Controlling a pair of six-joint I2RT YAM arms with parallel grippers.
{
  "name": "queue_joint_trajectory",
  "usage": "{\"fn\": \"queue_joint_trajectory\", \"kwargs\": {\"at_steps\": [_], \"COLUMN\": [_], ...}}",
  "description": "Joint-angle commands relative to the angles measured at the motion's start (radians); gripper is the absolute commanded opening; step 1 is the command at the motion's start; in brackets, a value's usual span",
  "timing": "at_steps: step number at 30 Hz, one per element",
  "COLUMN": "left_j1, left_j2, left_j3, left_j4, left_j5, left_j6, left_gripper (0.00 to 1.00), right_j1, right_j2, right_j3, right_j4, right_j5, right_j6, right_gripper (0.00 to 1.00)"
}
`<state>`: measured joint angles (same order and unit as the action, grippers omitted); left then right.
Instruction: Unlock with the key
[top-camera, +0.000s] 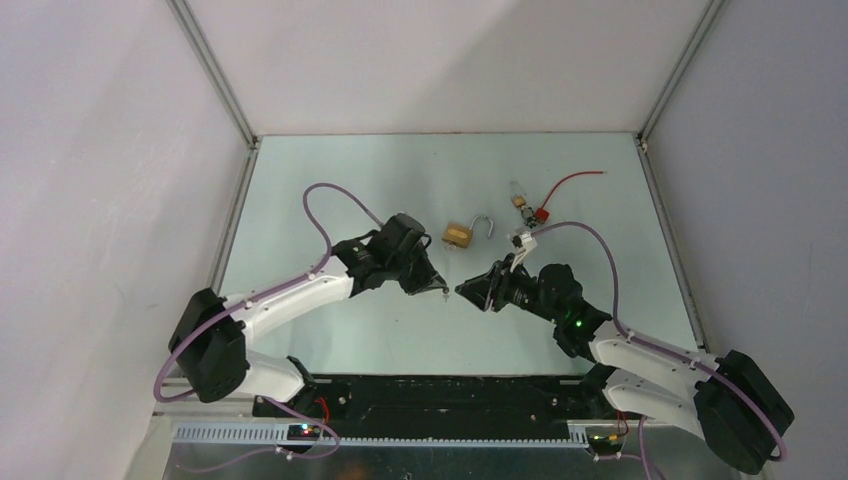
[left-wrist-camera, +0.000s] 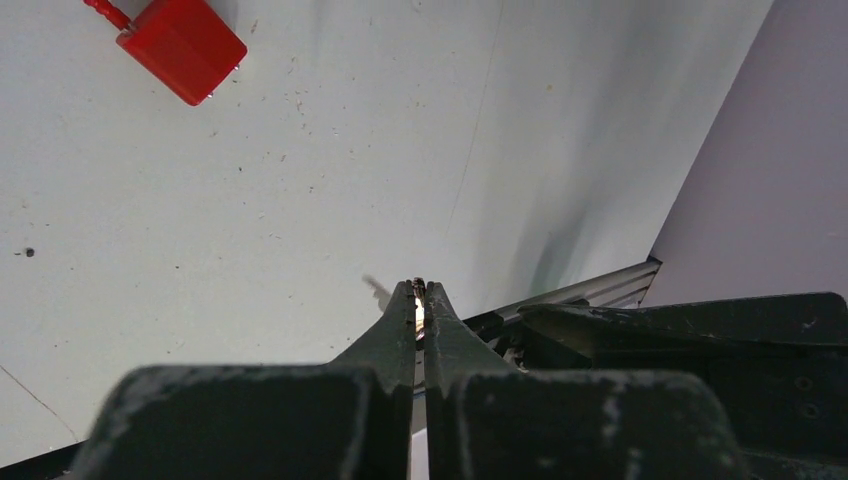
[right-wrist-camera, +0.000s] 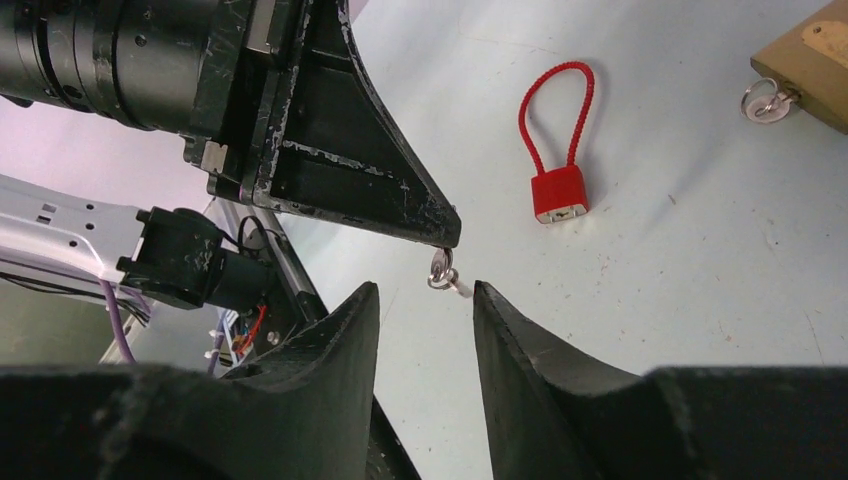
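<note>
We found the left gripper clamped shut on the key at its tip, near the middle of the table, while the right gripper, jaws parted, stood just right of the key, facing it.

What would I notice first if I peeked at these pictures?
Two black grippers nearly touch mid-table: the left gripper pinches a tiny silver key, and the right gripper faces it, jaws open. Behind them lies a brass padlock with its shackle swung open, with a red cable padlock to its right.
</note>
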<state>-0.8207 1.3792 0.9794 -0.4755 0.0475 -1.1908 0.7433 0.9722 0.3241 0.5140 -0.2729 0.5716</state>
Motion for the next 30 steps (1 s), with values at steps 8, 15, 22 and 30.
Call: {"fn": "queue_joint_trajectory", "kwargs": {"at_steps": [8,15,22,30], "left_j1": [-0.026,-0.036,-0.049,-0.06], "left_j2": [-0.051,-0.062,-0.068,-0.082], "left_j3": [0.063,0.07,0.068,0.064], "left_j4": [0.026,0.026,0.03,0.036], "left_j5": [-0.044,-0.077,-0.103,-0.126], "left_j6": [-0.021,-0.015,-0.01,-0.006], "left_gripper": [0.0,0.0,0.0,0.0], "right_j1": [0.011,0.015,0.015,0.014], "right_j2": [0.088,0.122,0.165,0.181], "right_j3": [0.001,0.002,0.014,0.018], "right_j4": [0.158,0.188,0.222,0.251], "right_j5": [-0.011,0.001,-0.017,-0.037], "right_j6": [0.059,0.078,0.099,0.107], "right_gripper": [0.36,0.29,0.27,0.06]}}
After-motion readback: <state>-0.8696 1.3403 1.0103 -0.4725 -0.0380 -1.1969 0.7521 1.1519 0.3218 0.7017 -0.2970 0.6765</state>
